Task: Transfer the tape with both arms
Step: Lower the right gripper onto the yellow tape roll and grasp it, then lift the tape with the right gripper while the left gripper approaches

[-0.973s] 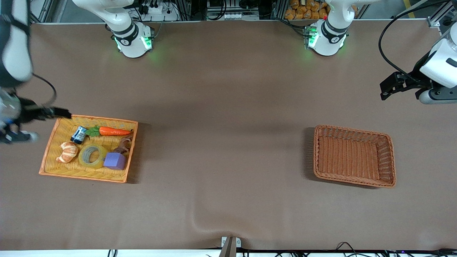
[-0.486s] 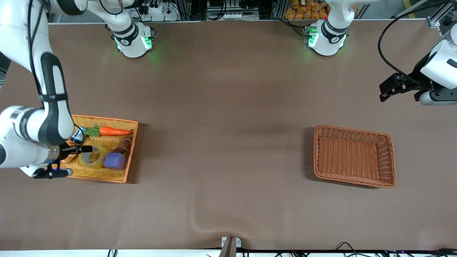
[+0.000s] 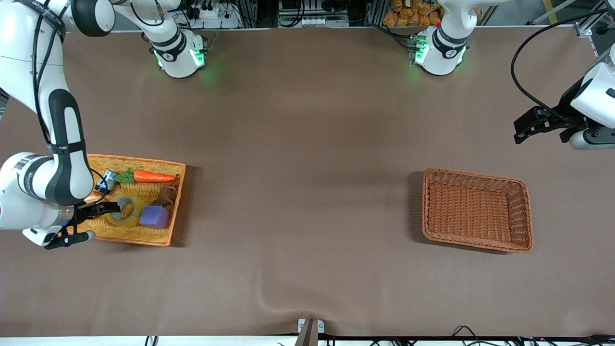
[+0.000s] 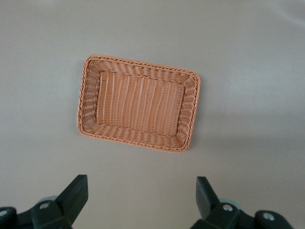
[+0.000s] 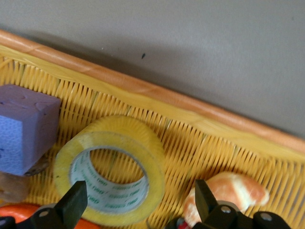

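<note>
The flat brown table [image 3: 307, 192] carries two containers directly. A shallow yellow wicker tray with an orange rim [image 3: 169, 204] lies under the right gripper [image 3: 106, 207]. An orange-brown rectangular woven basket [image 3: 475, 209] lies near the left gripper [image 3: 522, 130], not beneath it.

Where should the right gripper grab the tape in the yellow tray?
Probably from above, one finger in the core, one outside the band. The tape lies flat with its hole up; the purple block crowds one side, so take the wall nearer the bread piece. The right gripper is open.
</note>
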`<move>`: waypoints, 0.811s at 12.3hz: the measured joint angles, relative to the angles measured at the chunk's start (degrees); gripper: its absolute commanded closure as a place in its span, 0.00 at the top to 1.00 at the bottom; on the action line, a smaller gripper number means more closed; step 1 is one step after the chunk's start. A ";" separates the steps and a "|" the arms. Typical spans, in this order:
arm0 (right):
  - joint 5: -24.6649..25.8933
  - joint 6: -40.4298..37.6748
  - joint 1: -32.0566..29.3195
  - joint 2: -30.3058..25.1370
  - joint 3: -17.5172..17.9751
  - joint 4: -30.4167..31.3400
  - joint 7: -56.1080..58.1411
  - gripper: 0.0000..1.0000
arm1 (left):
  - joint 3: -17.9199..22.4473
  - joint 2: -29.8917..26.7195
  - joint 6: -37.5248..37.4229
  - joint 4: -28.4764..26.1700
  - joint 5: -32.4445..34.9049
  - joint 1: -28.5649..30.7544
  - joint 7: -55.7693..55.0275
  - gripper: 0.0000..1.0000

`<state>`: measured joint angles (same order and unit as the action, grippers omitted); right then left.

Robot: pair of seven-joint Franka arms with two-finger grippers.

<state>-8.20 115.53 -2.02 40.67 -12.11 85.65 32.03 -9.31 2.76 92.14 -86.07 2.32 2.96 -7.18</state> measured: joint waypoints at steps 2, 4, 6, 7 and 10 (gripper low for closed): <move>-0.42 1.61 -0.77 2.09 -0.01 0.12 2.63 0.96 | -0.01 0.02 0.00 0.01 0.00 -0.10 0.00 1.00; -0.57 2.01 -1.10 3.30 -0.01 0.12 3.33 0.00 | -0.09 0.09 -0.01 -0.07 0.00 -0.20 0.00 1.00; -0.58 2.01 -1.09 3.40 0.07 0.07 3.55 0.00 | -0.16 0.19 -0.05 -0.21 0.00 -0.20 0.00 1.00; -0.59 2.01 -1.08 3.40 0.09 0.05 3.56 0.00 | -0.16 0.28 -0.05 -0.22 0.00 -0.19 0.00 1.00; -0.63 1.99 -1.09 3.40 0.13 0.04 3.57 0.00 | -0.37 1.68 0.01 -0.50 -0.04 -0.60 0.00 1.00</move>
<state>-8.82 117.53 -3.11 44.06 -11.99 85.69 35.60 -9.68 4.44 92.15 -86.57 2.28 2.37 -7.17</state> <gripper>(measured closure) 0.630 0.000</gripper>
